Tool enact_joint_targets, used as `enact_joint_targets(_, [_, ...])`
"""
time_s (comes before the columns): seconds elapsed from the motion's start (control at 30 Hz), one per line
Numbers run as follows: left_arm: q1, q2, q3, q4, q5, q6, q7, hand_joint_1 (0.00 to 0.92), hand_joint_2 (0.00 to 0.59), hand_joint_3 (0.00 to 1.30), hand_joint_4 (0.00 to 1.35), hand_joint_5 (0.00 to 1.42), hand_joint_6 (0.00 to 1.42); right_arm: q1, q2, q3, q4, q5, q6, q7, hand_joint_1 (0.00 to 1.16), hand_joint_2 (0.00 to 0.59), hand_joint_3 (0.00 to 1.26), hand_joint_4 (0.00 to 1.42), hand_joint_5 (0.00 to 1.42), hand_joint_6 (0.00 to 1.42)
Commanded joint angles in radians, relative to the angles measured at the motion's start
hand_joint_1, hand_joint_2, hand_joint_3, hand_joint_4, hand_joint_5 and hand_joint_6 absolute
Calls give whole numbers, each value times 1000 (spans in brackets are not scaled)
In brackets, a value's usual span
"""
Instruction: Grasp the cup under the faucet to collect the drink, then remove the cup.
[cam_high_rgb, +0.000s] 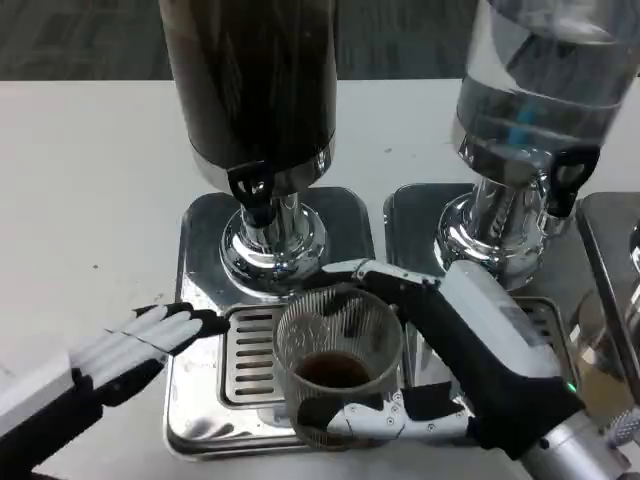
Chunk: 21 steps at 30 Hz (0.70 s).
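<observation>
A clear ribbed cup with a little dark drink at its bottom is held above the drip grille, just in front of the dark dispenser's black faucet. My right hand wraps the cup from the right, fingers curling behind it and the thumb across its lower front. My left hand hovers at the left edge of the tray, fingers stretched out together and holding nothing.
The dark drink dispenser stands on a chrome base with a steel drip tray. A second dispenser with clear liquid stands to the right, with its own black tap. White table lies to the left.
</observation>
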Motion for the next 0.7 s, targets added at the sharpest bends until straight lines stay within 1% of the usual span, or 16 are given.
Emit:
enact_joint_targets(0.03, [2,13,18,-6,39,-23,25,0,58,48,0,0,0,-18,9,-10,-15,27,-20,-11,579,197,441,521,682,823])
enact_joint_targets(0.27, [5,17,25,-7,56,-20,40,0,61,44,0,0,0,-9,12,-12,-12,26,-30,-20,586,193,441,521,682,825])
enact_joint_targets(0.43, [12,-3,23,-54,83,5,54,0,60,39,0,0,0,0,-16,-44,-11,54,-54,-13,593,193,442,521,688,826])
enact_joint_targets(0.7, [25,-2,25,-67,93,11,75,0,60,38,0,0,0,-6,-13,-39,-5,59,-55,-13,598,194,446,523,690,826])
